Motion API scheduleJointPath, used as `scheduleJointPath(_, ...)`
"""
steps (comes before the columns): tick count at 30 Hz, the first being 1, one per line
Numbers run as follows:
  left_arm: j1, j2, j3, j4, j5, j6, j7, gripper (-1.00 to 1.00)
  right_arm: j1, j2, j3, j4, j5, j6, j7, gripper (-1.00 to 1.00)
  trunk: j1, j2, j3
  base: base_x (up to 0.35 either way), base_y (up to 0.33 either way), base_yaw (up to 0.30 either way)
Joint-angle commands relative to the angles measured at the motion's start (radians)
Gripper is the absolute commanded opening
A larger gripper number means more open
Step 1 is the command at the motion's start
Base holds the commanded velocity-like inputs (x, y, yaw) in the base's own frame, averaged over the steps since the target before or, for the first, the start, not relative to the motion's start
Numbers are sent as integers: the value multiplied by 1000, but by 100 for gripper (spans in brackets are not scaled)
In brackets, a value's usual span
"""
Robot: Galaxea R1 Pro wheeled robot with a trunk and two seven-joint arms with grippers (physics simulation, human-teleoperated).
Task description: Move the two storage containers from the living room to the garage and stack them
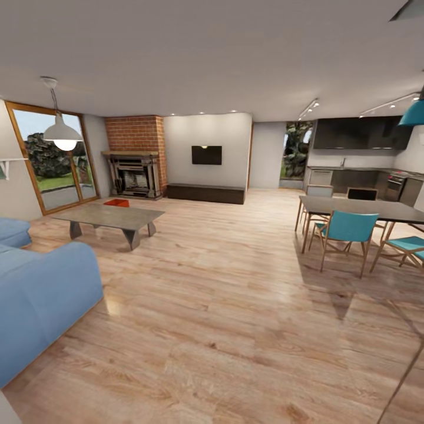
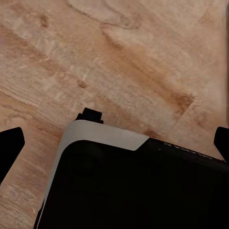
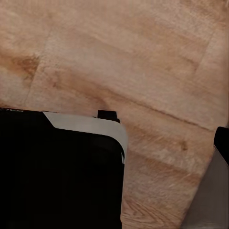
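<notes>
I am in the living room. An orange-red storage container (image 1: 116,202) sits on the wood floor behind the coffee table, in front of the brick fireplace (image 1: 134,171); the table hides most of it. Whether a second container lies there I cannot tell. In the left wrist view my left gripper (image 2: 114,145) hangs open over the plank floor, a dark fingertip (image 2: 9,148) at each side edge, above my black base (image 2: 133,191). My right gripper (image 3: 114,143) is also held wide above the base, with one fingertip (image 3: 222,140) showing at the frame's edge.
A blue sofa (image 1: 41,288) stands close at the left, with a grey coffee table (image 1: 109,217) beyond it. A dining table (image 1: 359,207) with teal chairs (image 1: 347,229) fills the right. Wide wood floor (image 1: 224,294) runs between them toward the TV wall (image 1: 206,155).
</notes>
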Motion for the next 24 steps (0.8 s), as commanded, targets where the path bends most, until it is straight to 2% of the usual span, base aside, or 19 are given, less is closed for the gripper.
scheduleJointPath(1, -1, 0, -9, 0, 8, -3, 2, 100, -1, 1, 8, 3, -8, -5, -1, 100, 1, -1, -1, 323, 0, 0)
scheduleJointPath(24, 0, 1, -9, 0, 6, 3, 1, 100, -1, 0, 14, 3, -4, -7, 0, 100, 1, -1, -1, 323, 0, 0)
